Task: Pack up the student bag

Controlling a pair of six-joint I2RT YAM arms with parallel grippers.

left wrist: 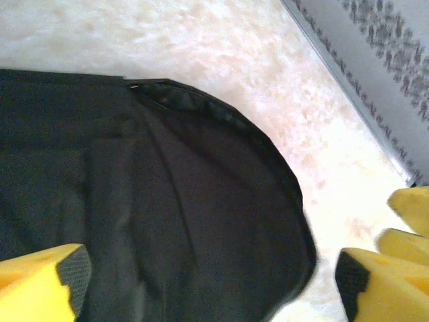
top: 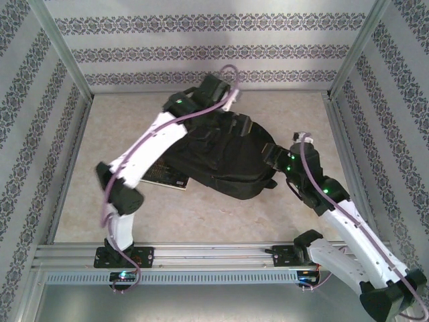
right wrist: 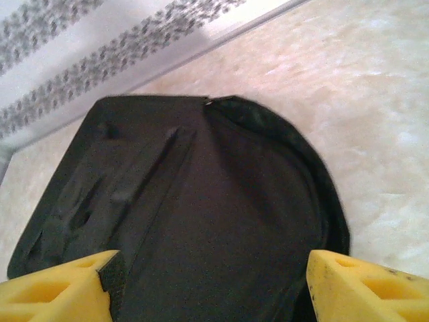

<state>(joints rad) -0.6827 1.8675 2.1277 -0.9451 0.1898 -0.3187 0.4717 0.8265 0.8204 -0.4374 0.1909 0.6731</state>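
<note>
Nearest the camera above, both arm bases sit on an aluminium rail (top: 214, 253) along the table's near edge. Beyond it the pale, marbled table (top: 201, 218) lies bare up to the middle, where the student bag (top: 221, 157) lies flat, its rounded end towards the right. A flat dark item with pale print (top: 167, 177) lies at the bag's near left edge, touching it and partly hidden under the left arm.

On the right, the right gripper (right wrist: 213, 268) comes in high at the bag's rounded end. Its own camera shows its yellow fingers (right wrist: 53, 288) spread wide, one at each lower corner, with the black fabric and a stitched strap below and beyond them. Whether they touch the fabric cannot be told.

Farther back, the left arm crosses over the bag's left side, its wrist above the bag's far edge. The left gripper (left wrist: 209, 272) is also wide apart over the bag: one finger (left wrist: 40, 285) with its dark pad (left wrist: 75, 272) lies over the black fabric, the other off the curved zippered edge above the pale table.

Behind everything stand the enclosure's walls (top: 201, 54), papered in grey patterned bands.
</note>
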